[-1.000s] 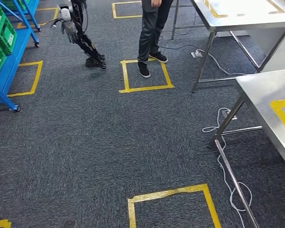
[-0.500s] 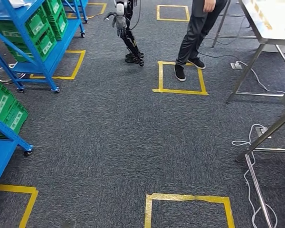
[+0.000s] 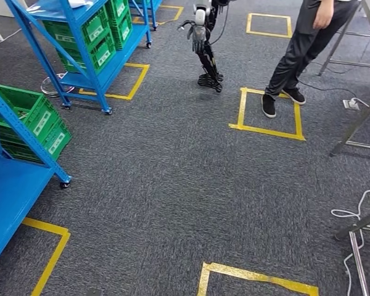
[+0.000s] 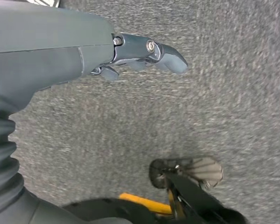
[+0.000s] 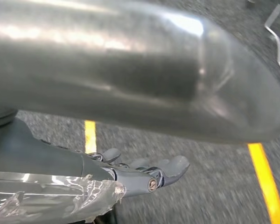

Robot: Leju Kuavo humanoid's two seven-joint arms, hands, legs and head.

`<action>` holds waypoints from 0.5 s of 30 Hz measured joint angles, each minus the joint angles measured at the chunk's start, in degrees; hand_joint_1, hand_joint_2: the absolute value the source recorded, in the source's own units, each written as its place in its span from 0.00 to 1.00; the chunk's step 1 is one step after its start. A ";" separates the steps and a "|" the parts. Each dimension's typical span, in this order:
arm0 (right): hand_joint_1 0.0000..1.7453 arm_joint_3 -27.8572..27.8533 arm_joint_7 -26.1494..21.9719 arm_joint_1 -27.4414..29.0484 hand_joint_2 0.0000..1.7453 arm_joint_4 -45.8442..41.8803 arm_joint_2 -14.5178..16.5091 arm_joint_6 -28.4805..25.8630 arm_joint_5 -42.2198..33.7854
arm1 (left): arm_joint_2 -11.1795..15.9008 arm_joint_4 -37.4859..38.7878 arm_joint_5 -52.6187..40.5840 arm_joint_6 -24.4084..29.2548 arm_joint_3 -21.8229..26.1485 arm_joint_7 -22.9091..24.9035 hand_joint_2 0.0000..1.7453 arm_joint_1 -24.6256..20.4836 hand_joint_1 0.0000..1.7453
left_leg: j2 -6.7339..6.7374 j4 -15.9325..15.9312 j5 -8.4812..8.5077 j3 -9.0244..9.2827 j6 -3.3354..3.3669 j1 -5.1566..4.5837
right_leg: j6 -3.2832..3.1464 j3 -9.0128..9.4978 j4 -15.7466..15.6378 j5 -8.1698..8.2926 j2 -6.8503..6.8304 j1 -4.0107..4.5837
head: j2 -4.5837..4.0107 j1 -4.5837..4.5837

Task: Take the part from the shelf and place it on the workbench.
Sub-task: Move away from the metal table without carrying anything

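Beneath both hanging arms lies grey carpet; the left hand (image 4: 96, 51) and right hand (image 5: 131, 175) hold nothing, their dark fingers (image 4: 166, 56) loosely extended and slightly apart. Well ahead and toward the left hand's side stands the blue metal shelf (image 3: 15, 185) with green plastic bins (image 3: 32, 117); which part is meant cannot be told. My judgement: the left hand is nearer, yet both remain far from reach.

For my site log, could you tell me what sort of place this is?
Probably a robot test floor or workshop: blue wheeled shelves holding green bins, yellow tape squares on grey carpet, and another robot.
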 joint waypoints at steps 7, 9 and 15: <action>0.00 -0.17 0.02 -0.36 0.00 -0.16 0.07 0.08 -0.90 | 0.11 0.00 -0.14 0.22 -0.18 -0.64 0.00 0.08 0.00 | -2.68 -3.81 -3.39 5.03 4.11 -0.03 | 2.27 -3.13 10.88 1.61 2.57 -0.01 | 0.01 0.55; 0.00 -0.38 -0.01 -0.12 0.00 -0.17 0.07 0.07 -1.03 | 0.12 0.00 -0.07 0.36 -0.20 -1.28 0.00 -0.09 0.00 | -4.46 -4.08 -4.64 6.99 4.51 0.02 | 2.19 -9.64 18.30 -1.20 4.94 -0.11 | 0.01 0.86; 0.00 -1.19 -0.42 0.64 0.00 -0.14 0.07 0.01 -1.14 | -0.06 0.03 1.03 2.09 0.21 -2.95 0.00 -0.02 0.00 | -10.44 -3.83 -9.28 13.07 3.76 0.41 | 1.79 -19.94 11.37 -1.42 8.16 -0.33 | 0.02 1.68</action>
